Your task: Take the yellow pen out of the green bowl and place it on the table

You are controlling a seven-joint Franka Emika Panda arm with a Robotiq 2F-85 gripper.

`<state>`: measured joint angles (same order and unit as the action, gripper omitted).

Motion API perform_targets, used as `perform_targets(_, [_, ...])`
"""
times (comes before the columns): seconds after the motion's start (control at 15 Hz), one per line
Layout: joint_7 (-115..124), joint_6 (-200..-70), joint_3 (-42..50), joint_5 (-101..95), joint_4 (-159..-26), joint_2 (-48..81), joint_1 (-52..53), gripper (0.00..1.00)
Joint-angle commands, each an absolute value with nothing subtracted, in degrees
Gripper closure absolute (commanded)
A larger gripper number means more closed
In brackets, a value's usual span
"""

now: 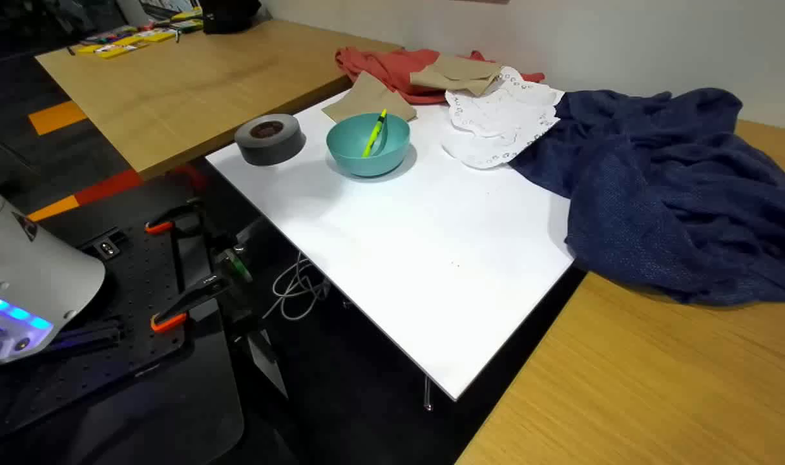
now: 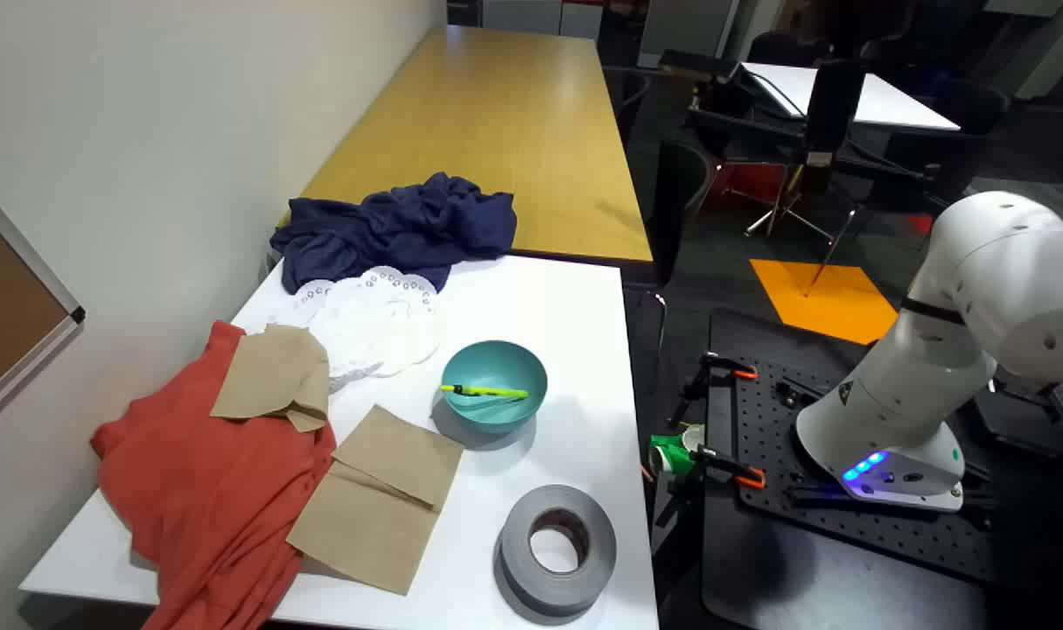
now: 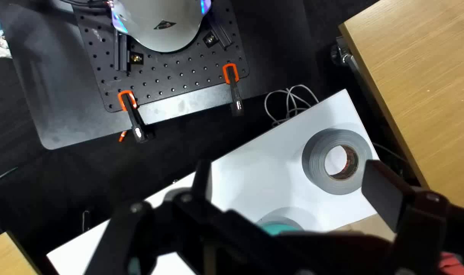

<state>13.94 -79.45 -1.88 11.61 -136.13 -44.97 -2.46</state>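
The gripper (image 3: 293, 186), jaws wide apart, hides most of the bowl (image 1: 366, 166) in the wrist view, the pen (image 1: 375, 134) leaning inside that bowl on the table (image 1: 431, 252), paper (image 2: 375, 516) just beside it, tape (image 3: 318, 168) and doilies (image 2: 382, 324) near, red cloth (image 2: 207, 499) and blue cloth (image 2: 400, 225) farther out.

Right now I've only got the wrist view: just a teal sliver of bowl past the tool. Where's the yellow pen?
Observer: Inside the green bowl; in an exterior view the yellow pen leans there at a slant.
Operator: Which way does its upper end point?
Observer: Toward the wall, away from the robot base; that dark-marked end reaches the bowl's rim.
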Motion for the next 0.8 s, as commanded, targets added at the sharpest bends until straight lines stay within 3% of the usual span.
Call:
perform_targets(0.0, [13.49, -79.24, -2.41, 11.88, -135.99, -44.92, -3.29, 0.0])
perform_targets(0.4, [13.19, -81.33, -2.73, 11.17, -136.17, -44.53, -3.5, 0.0])
perform_targets(0.73, [8.64, -90.91, -4.0, 8.97, -136.85, -40.6, -2.12, 0.0])
